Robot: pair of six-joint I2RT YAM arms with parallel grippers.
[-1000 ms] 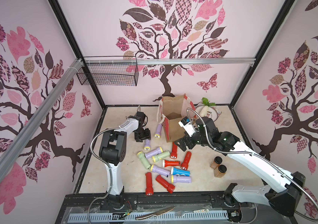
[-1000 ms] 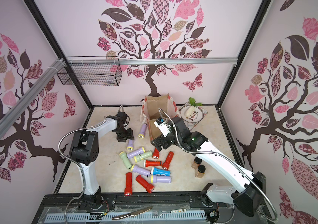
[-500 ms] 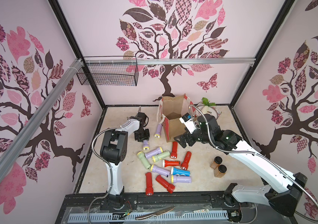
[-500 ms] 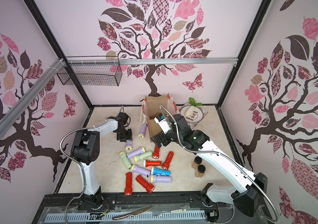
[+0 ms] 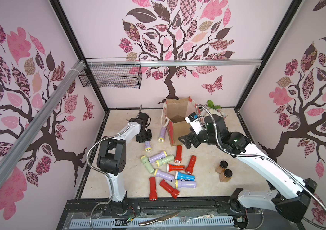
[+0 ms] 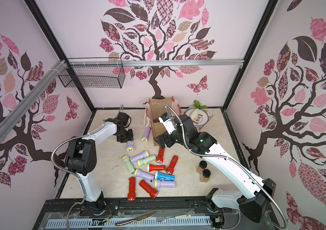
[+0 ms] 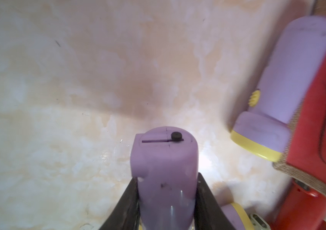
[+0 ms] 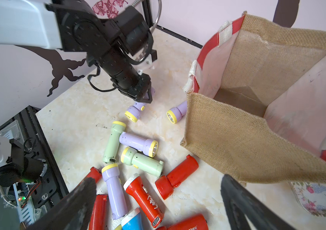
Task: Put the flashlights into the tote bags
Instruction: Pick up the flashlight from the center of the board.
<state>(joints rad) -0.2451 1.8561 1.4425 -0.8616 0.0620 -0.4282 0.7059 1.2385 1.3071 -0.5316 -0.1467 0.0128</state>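
A second ago your left hand [image 5: 145, 140] stood part open over a lilac flashlight [image 5: 147, 147]; now its jaws are clamped on the barrel, and the left wrist view shows both pressed against the sides with the tail end sticking out past them. That means the pick is made and the carry to the tote bag [image 5: 177, 129] is what comes next. The flashlight's yellow-ringed head points toward the near side and looks to be just off the desk [image 5: 207, 159], so I judge it gripped and the lift begun. The bag stands upright and open to the right of that hand and a little farther back, with a second lilac flashlight [image 5: 162, 134] lying between them, against the bag's left side panel. You will need to raise the flashlight well above the bag's rim, since the bag is much taller than the flashlight. Your right hand [image 5: 187, 142] has barely shifted; it hangs with jaws wide apart and empty at the bag's near corner, just above a red flashlight [image 5: 178, 153]. The rest of the pile [image 5: 170, 167] lies in the middle of the desk, nearer than both hands. In the right wrist view the visible part of the bag's floor holds no flashlight, so the job is only beginning.
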